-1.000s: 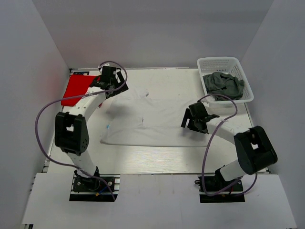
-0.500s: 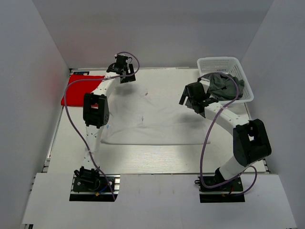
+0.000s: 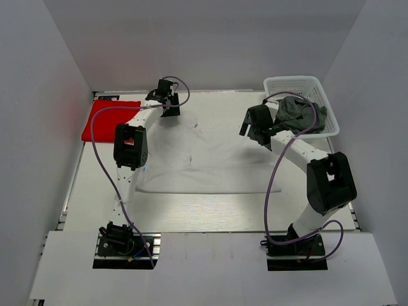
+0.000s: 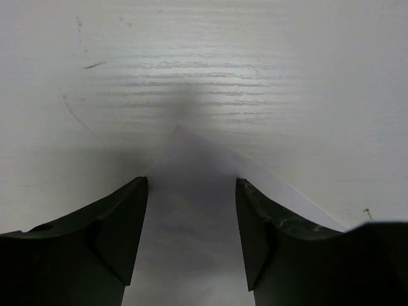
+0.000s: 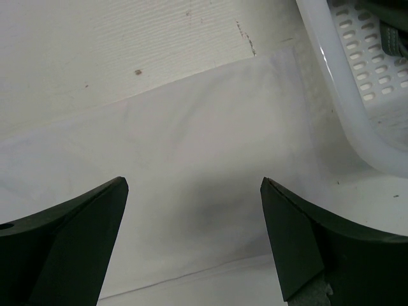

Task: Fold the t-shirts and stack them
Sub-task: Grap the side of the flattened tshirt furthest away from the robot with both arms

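Observation:
The white t-shirt (image 3: 204, 153) lies spread flat in the middle of the table. The red t-shirt (image 3: 108, 118) lies folded at the far left. The dark grey t-shirt (image 3: 299, 113) is bunched in the white basket (image 3: 290, 84). My left gripper (image 3: 167, 103) is open over the white shirt's far left corner; in the left wrist view that pointed corner (image 4: 191, 159) lies between the parted fingers of the gripper (image 4: 191, 185). My right gripper (image 3: 255, 127) is open above the shirt's far right sleeve (image 5: 191, 115), the fingers of the gripper (image 5: 193, 185) wide apart and holding nothing.
The white lattice basket stands at the far right corner, its wall (image 5: 357, 95) close to my right gripper's right finger. White walls enclose the table (image 3: 191, 210) on three sides. A small dark object (image 3: 108, 97) lies behind the red shirt.
Both arms have reached toward the far side. My left gripper came down to the white shirt's far corner. My right gripper moved from the shirt's right side toward the basket.

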You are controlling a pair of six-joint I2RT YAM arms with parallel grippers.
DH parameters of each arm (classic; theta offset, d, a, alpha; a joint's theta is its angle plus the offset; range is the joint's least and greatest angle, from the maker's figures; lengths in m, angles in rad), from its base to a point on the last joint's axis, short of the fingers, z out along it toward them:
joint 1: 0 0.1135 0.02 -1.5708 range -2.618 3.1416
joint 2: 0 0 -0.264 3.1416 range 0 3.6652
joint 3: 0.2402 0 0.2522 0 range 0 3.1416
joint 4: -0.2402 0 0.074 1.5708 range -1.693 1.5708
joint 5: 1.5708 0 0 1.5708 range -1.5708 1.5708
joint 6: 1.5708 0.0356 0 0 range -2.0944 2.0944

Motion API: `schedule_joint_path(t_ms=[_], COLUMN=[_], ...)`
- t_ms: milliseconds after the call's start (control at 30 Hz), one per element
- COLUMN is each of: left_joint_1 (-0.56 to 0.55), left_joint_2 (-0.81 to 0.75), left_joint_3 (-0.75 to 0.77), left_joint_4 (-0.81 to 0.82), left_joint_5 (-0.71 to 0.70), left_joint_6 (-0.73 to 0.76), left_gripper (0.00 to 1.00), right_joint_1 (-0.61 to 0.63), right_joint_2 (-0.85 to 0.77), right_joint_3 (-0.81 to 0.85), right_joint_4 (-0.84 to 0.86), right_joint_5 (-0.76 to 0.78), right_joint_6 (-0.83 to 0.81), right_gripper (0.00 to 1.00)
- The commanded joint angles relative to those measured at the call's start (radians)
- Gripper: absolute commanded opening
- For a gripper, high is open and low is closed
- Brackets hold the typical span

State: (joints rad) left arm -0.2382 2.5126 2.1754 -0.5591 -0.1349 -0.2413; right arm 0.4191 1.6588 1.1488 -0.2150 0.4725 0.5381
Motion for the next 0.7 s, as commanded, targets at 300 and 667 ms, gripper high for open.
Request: schedule_joint_path(t_ms=[300,667], left_joint_1=[0.002,0.002], left_joint_2=[0.035,-0.099], left_joint_3=[0.073,-0.129], left_joint_4=[-0.032,0.065], left_joint_5=[0.047,-0.028], left_joint_6=[0.002,-0.026], left_gripper=[0.21,0.0], right_joint_1=[0.0,-0.005], right_joint_2=[0.044,0.383], right_joint_3=[0.077,0.452], right_joint_4=[-0.023,-0.164], right_joint_5=[0.057,0.14], right_joint_6=[-0.023,0.036], right_gripper=[0.9,0.9])
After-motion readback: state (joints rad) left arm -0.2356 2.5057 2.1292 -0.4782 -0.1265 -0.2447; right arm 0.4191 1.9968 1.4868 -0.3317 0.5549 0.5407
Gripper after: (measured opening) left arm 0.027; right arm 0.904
